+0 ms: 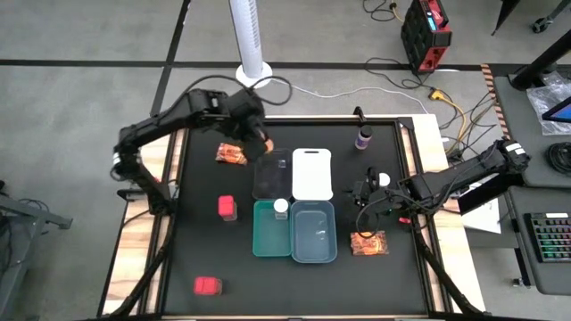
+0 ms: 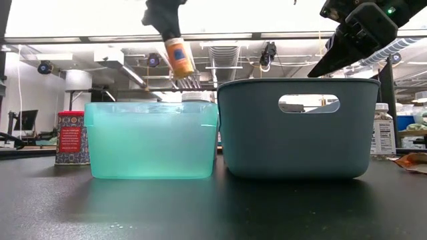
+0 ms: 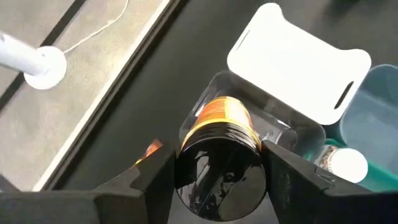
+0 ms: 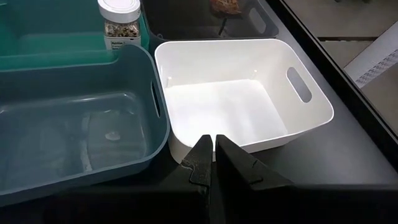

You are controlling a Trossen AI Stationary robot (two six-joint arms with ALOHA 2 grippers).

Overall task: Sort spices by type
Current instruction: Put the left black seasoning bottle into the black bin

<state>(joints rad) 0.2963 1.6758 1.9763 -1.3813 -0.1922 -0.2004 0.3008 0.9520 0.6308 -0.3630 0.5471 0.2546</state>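
My left gripper [image 1: 258, 134] is shut on a dark-capped bottle with an orange label [image 3: 219, 163], held high above the clear tray [image 1: 270, 178]. My right gripper [image 4: 211, 148] is shut and empty, over the table to the right of the white tray [image 4: 236, 99]. One white-capped jar [image 1: 281, 208] stands in the teal tray [image 1: 268, 236], another [image 1: 382, 179] on the table by my right gripper. The purple bottle [image 1: 363, 136] stands far right. The red boxes [image 1: 227, 207] [image 1: 207, 285] and the orange-red packets [image 1: 230, 154] [image 1: 368, 242] lie on the table. My left gripper pinches the bottle's dark cap end [image 3: 186, 163] between its two fingers [image 3: 283, 177], one on each side. The fingers come from above, pointing down. The bottle hangs below them, slightly tilted, its orange body [image 2: 179, 57] lifted clear above the clear tray.
The grey-blue tray [image 1: 314, 234] stands right of the teal one, with the white tray [image 1: 312, 174] behind it. A white fan pole base [image 1: 252, 73] stands beyond the table's far edge. Bare black table shows at the near left.
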